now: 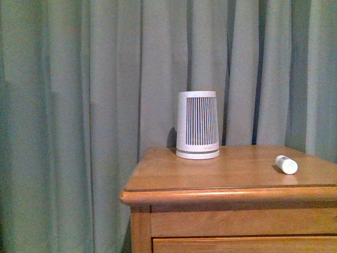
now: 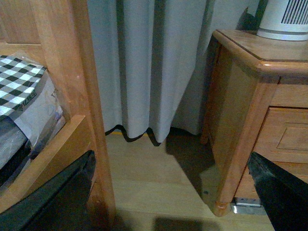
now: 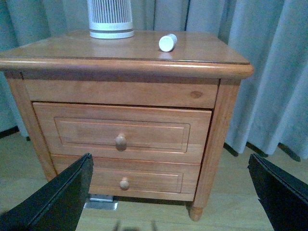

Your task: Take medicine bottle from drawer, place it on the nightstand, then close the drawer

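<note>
The medicine bottle (image 1: 286, 164) (image 3: 167, 42), small and white, lies on its side on the right part of the nightstand (image 1: 210, 182) (image 3: 144, 67) top. The upper drawer (image 3: 122, 132) shows only its panelled front and round knob; none of its inside is visible. My right gripper (image 3: 169, 159) hangs open in front of the cabinet, level with the drawers, holding nothing. My left gripper (image 2: 171, 159) is open and empty, low over the floor beside the nightstand's (image 2: 250, 96) left corner. Neither arm shows in the front view.
A white ribbed canister (image 1: 197, 125) (image 3: 110, 18) stands at the back of the top. The lower drawer (image 3: 124, 183) is shut. Grey curtains (image 1: 79, 105) hang behind. A wooden frame (image 2: 82, 96) with a checked bundle (image 2: 19, 91) stands left of the left gripper.
</note>
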Action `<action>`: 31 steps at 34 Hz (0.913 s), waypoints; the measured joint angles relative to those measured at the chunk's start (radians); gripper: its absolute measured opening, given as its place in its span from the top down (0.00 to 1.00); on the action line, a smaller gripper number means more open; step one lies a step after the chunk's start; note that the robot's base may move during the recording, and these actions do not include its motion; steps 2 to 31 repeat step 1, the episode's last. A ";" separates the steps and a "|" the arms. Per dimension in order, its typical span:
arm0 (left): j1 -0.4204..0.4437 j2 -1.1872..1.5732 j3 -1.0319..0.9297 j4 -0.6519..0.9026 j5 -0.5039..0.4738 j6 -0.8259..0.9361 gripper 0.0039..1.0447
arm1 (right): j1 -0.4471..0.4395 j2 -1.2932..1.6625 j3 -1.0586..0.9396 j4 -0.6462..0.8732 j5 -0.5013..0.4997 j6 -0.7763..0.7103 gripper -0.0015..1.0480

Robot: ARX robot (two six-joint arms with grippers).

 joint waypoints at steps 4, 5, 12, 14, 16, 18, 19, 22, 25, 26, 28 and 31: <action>0.000 0.000 0.000 0.000 0.000 0.000 0.06 | 0.000 0.000 0.000 0.000 0.000 0.000 0.07; 0.000 0.000 0.000 0.000 0.000 0.000 0.06 | 0.000 0.000 0.000 0.000 0.000 0.000 0.07; 0.000 0.000 0.000 0.000 0.000 0.000 0.06 | 0.000 0.000 0.000 0.000 0.000 0.000 0.07; 0.000 0.000 0.000 0.000 0.000 0.000 0.06 | 0.000 0.000 0.000 0.000 0.000 0.000 0.07; 0.000 0.000 0.000 0.000 0.000 0.000 0.06 | 0.000 0.000 0.000 0.000 0.000 0.000 0.07; 0.000 0.000 0.000 0.000 0.000 0.000 0.06 | 0.000 0.000 0.000 0.000 0.000 0.000 0.07; 0.000 0.000 0.000 0.000 0.000 0.000 0.06 | 0.000 0.000 0.000 0.000 0.000 0.000 0.07; 0.000 0.000 0.000 0.000 0.000 0.000 0.06 | 0.000 0.000 0.000 0.000 0.000 0.000 0.07; 0.000 0.000 0.000 0.000 0.000 0.000 0.06 | 0.000 0.000 0.000 0.000 0.000 0.000 0.07; 0.000 0.000 0.000 0.000 0.000 0.000 0.06 | 0.000 0.000 0.000 0.000 0.000 0.000 0.07; 0.000 0.000 0.000 0.000 0.000 0.000 0.06 | 0.000 0.000 0.000 0.000 0.000 0.000 0.07; 0.000 0.000 0.000 0.000 0.000 0.000 0.06 | 0.000 0.000 0.000 0.000 0.000 0.000 0.07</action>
